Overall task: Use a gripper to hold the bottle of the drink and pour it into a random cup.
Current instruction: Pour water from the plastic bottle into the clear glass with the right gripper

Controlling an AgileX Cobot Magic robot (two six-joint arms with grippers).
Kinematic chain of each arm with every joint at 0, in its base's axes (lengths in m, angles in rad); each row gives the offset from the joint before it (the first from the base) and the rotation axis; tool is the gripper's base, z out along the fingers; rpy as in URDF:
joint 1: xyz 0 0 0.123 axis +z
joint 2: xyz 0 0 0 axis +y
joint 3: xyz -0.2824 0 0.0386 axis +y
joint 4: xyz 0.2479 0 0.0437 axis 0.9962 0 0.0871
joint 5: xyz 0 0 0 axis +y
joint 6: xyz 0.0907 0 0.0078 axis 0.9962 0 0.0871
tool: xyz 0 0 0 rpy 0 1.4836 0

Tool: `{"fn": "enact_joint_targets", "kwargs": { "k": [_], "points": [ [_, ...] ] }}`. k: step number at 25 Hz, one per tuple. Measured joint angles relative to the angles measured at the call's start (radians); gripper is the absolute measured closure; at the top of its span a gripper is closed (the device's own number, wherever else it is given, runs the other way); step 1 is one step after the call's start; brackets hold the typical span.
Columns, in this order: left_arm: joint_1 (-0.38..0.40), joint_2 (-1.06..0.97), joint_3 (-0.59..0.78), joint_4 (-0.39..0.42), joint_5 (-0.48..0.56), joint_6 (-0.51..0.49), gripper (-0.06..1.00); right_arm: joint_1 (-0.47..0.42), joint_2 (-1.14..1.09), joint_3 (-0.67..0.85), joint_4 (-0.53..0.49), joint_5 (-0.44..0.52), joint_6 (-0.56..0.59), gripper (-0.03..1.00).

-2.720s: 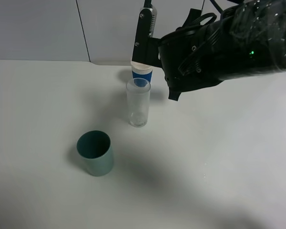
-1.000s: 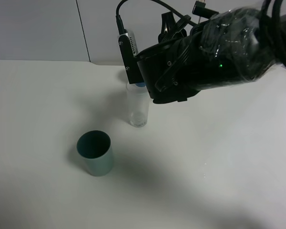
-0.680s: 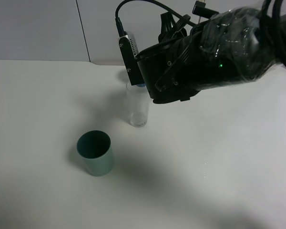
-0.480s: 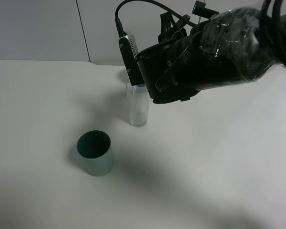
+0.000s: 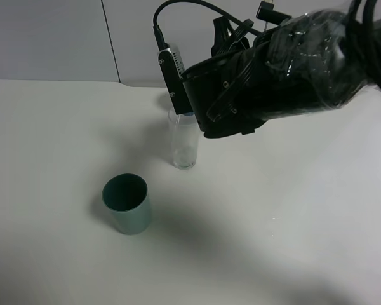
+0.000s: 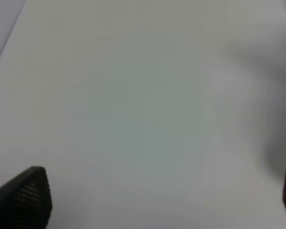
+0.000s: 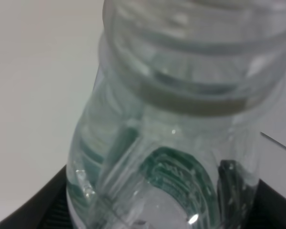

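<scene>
The clear bottle (image 7: pixel 171 143) fills the right wrist view, its threaded capless neck and ribbed shoulder close up and the green label showing through the plastic. My right gripper (image 7: pixel 157 217) is shut on it, with a dark finger (image 7: pixel 35 210) on either side. From the exterior high view the bulky black right arm (image 5: pixel 273 70) hangs tilted just above the tall clear glass cup (image 5: pixel 183 145) and hides the bottle. My left gripper (image 6: pixel 157 195) is open over bare white table, its fingertips (image 6: pixel 26 195) at the picture's edges.
A squat teal cup (image 5: pixel 127 203) stands on the white table (image 5: pixel 51 140), nearer the front and left of the glass. A wrist camera bar (image 5: pixel 173 73) juts up beside the glass rim. A grey wall (image 5: pixel 51 38) closes the far side.
Since the earliest frame the right arm has swung left and rolled over the glass, covering the blue cup behind it. Over the last second it has held almost still.
</scene>
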Motion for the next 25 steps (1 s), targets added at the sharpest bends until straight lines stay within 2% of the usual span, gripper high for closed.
{"fn": "enact_joint_targets", "kwargs": {
  "k": [10,19,25],
  "points": [
    [0.0,0.0,0.0,0.0,0.0,0.0,-0.04,0.0,0.0,0.0,0.0,0.05,-0.001,0.4],
    [0.0,0.0,0.0,0.0,0.0,0.0,-0.04,0.0,0.0,0.0,0.0,0.054,-0.003,0.4],
    [0.0,0.0,0.0,0.0,0.0,0.0,-0.04,0.0,0.0,-0.001,0.0,0.076,-0.038,0.4]
  ]
}}
